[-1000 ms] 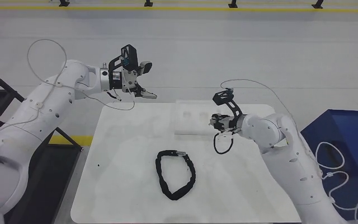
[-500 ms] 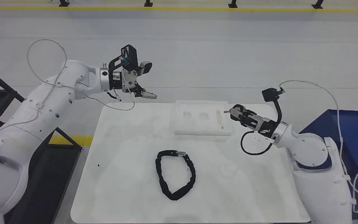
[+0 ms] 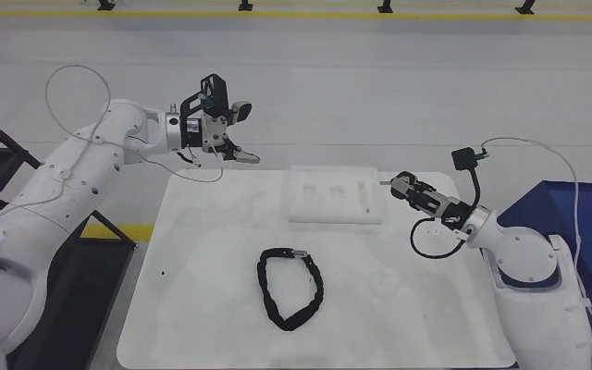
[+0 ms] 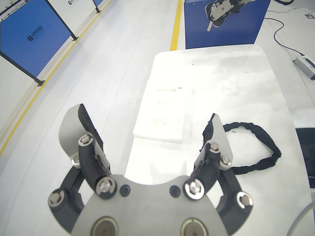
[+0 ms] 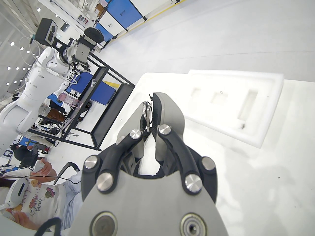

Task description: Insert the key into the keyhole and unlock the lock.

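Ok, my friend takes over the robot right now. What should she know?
Left gripper: open, empty, in the air near the table's far corner.
Right gripper: shut on the key, in the air beside the foam tray.
Lock: lies on the table, untouched.
Done: key is gripped.
Left: bring key to keyhole, insert, turn.

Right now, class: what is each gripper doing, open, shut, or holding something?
Left gripper: open, empty.
Right gripper: shut on the key.
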Robot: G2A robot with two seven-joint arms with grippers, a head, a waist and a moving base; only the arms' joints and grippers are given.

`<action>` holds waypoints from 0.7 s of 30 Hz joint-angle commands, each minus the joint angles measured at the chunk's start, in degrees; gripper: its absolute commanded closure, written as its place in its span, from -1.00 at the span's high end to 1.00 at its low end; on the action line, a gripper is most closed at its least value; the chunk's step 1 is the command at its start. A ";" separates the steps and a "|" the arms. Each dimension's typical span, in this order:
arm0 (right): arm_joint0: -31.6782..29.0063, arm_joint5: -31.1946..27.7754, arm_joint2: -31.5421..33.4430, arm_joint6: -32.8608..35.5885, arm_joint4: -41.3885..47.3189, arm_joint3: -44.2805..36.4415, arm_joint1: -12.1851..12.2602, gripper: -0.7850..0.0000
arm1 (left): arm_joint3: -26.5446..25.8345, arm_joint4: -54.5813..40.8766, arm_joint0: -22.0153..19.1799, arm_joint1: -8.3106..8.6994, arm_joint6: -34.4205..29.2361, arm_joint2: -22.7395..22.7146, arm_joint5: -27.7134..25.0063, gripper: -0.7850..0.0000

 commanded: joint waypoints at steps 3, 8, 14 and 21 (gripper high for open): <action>0.00 0.00 0.00 0.00 0.00 0.00 0.00 -1.00 | -1.09 4.33 2.39 0.41 -1.11 -0.60 1.09 1.00; 0.00 0.00 0.00 0.00 0.00 0.00 0.00 -1.00 | -0.72 9.04 6.74 0.38 -0.73 -0.05 0.59 1.00; 0.00 0.00 0.00 0.00 0.00 0.00 0.00 -1.00 | -0.39 12.53 11.72 -0.14 0.06 0.33 2.67 1.00; 0.00 0.00 0.00 0.00 0.00 0.00 0.00 -1.00 | -1.71 19.60 17.01 -0.57 6.83 0.37 6.25 1.00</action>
